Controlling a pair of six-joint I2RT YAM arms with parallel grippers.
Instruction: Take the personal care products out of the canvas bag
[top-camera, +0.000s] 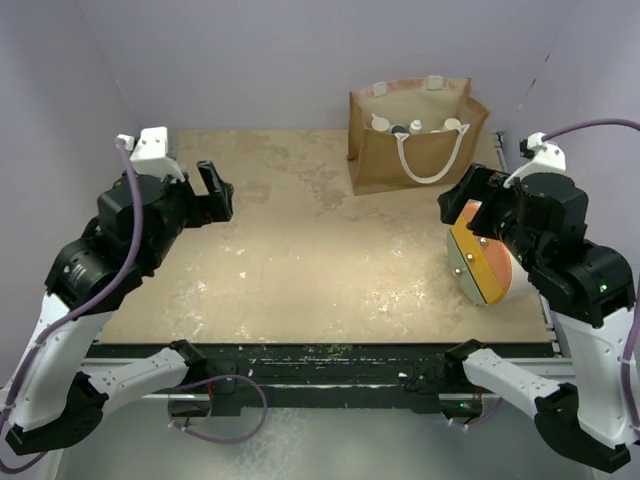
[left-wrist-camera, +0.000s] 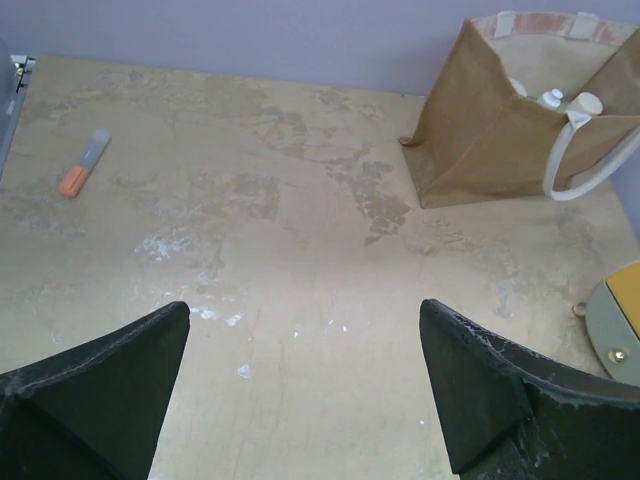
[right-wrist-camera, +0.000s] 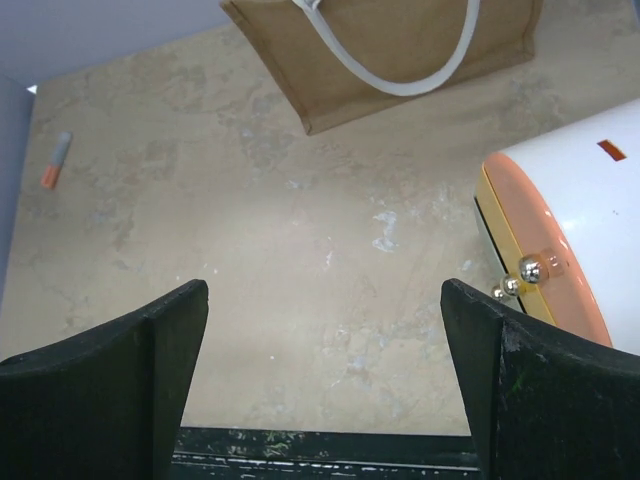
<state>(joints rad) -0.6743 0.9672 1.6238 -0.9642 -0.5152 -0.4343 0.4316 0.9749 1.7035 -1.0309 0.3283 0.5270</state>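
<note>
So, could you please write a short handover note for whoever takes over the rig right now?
Left end effector: open, empty, over bare table.
Right end effector: open, empty, close to the white cylinder.
Bag: upright at the far right of the table. Bottles are inside, with only their caps showing at the rim.
Done: no bottle is out yet.
Left: lift each bottle out and set it on the table.
</note>
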